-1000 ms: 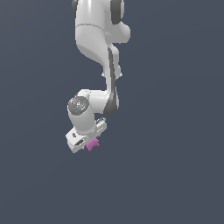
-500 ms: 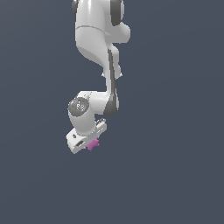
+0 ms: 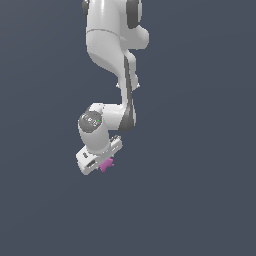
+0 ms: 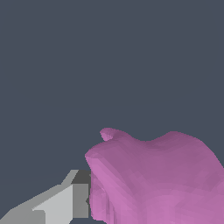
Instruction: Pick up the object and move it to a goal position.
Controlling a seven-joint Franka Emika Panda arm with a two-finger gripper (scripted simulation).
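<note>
The magenta-pink star-like object [image 3: 106, 164] pokes out from under the white gripper [image 3: 102, 162] in the exterior view, below the middle of the picture. The fingers are mostly hidden behind the white hand. In the wrist view the object [image 4: 157, 179] fills much of the picture, very close to the camera, and one grey finger [image 4: 65, 203] presses against its side. The other finger is hidden behind the object. The gripper looks shut on the object.
The white arm [image 3: 112, 45] comes down from the top of the exterior view. All around it is a plain dark grey-blue background [image 3: 200, 150] with no other objects, edges or goal marker visible.
The gripper and the object have shifted very slightly toward the exterior view's right and up. The hold on the object is the same.
</note>
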